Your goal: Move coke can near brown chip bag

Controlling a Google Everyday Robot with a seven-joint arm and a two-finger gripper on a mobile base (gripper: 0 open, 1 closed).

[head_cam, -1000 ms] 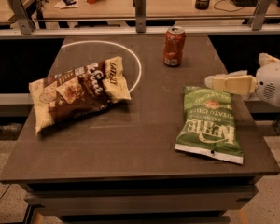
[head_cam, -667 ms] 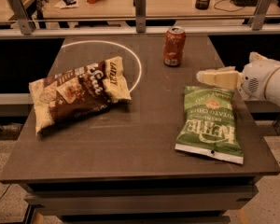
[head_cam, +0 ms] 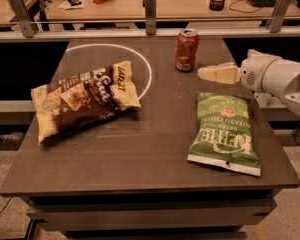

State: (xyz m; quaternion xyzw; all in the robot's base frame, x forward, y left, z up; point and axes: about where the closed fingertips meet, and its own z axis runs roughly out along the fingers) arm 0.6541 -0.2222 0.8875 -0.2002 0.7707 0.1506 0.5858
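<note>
The coke can (head_cam: 186, 50) is standing upright toward the far edge of the dark table (head_cam: 140, 159), just outside the right side of a white circle (head_cam: 149, 74) marked on the top. The gripper (head_cam: 203, 73) is reaching in from the right on 1 white arm (head_cam: 280, 79), hovering just beside the can and pointing at it; I cannot tell whether it is parted or closed. The brown chip bag (head_cam: 82, 100) is lying flat on the left, well apart from the can. A green chip bag (head_cam: 224, 132) is lying on the right, below the gripper.
</note>
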